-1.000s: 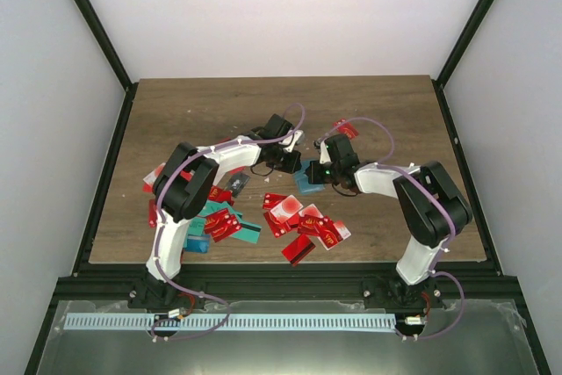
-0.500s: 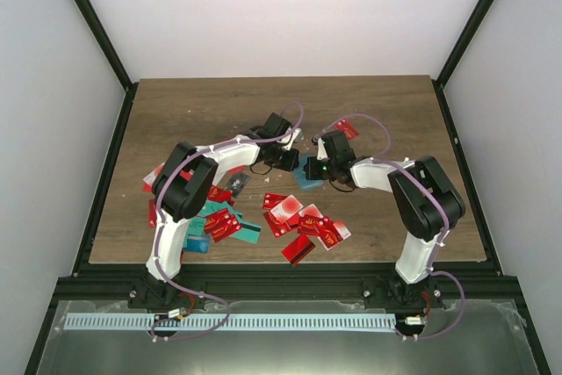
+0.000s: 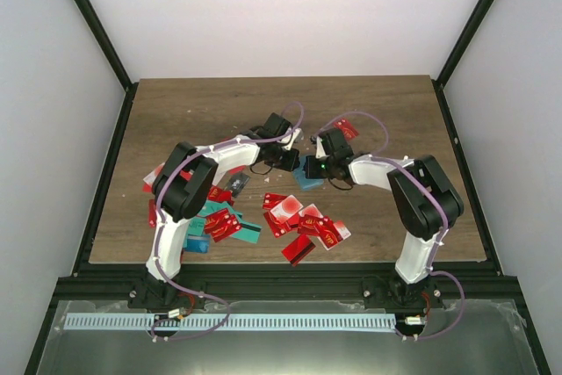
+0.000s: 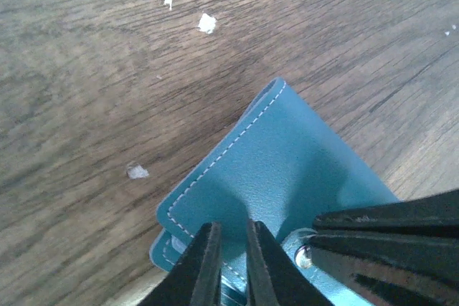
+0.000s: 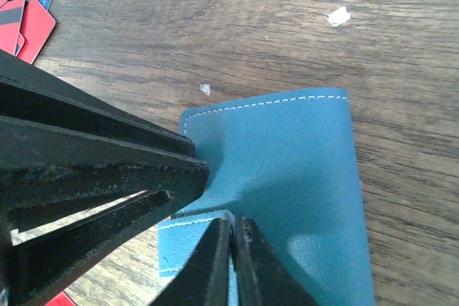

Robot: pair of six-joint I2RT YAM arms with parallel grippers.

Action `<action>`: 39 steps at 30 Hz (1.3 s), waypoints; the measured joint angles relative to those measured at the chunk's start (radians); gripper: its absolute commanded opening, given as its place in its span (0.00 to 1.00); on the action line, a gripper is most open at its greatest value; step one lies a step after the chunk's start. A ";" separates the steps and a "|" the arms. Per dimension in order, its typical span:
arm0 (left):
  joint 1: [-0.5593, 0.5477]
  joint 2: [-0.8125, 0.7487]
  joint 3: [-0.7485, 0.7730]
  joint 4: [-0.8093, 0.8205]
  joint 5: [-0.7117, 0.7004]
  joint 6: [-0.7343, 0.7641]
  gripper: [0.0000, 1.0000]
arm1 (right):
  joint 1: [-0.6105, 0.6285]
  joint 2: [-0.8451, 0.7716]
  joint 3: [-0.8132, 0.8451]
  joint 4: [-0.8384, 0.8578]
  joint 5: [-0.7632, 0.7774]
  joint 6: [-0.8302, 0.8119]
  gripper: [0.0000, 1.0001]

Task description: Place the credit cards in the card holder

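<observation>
**Both grippers meet on the card holder**

Your card holder [image 3: 307, 180] lies on the table [image 3: 202, 111] between the two arms, stitched cover up. Most of the credit cards [image 3: 303, 221] are scattered nearer the arm bases. Your left gripper [image 4: 231, 266] is nipped onto the holder's near flap, with only a sliver of gap between its fingers. Your right gripper [image 5: 231, 263] has its fingers pressed together at the holder's edge, just beside the left gripper. You cannot tell whether it has caught a layer.

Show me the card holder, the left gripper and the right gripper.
card holder [image 4: 287, 163], left wrist view, middle of its top flap.
left gripper [image 4: 232, 231], left wrist view, between its fingertips.
right gripper [image 5: 233, 226], right wrist view, between its fingertips.
</observation>
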 measured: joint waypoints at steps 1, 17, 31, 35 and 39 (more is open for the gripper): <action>0.000 -0.002 0.000 0.000 0.000 -0.002 0.20 | 0.000 0.000 0.002 -0.003 -0.005 0.001 0.16; 0.031 -0.357 -0.102 -0.072 -0.238 -0.025 0.93 | -0.022 -0.216 0.146 -0.182 -0.069 -0.018 1.00; 0.127 -1.069 -0.896 0.436 -0.908 0.126 0.97 | -0.055 -0.688 -0.337 0.060 0.550 -0.062 1.00; 0.176 -1.215 -1.163 0.665 -0.957 0.230 0.97 | -0.080 -0.801 -0.617 0.307 0.639 -0.174 1.00; 0.265 -1.217 -1.268 0.854 -0.932 0.278 0.99 | -0.173 -0.845 -0.827 0.596 0.607 -0.255 1.00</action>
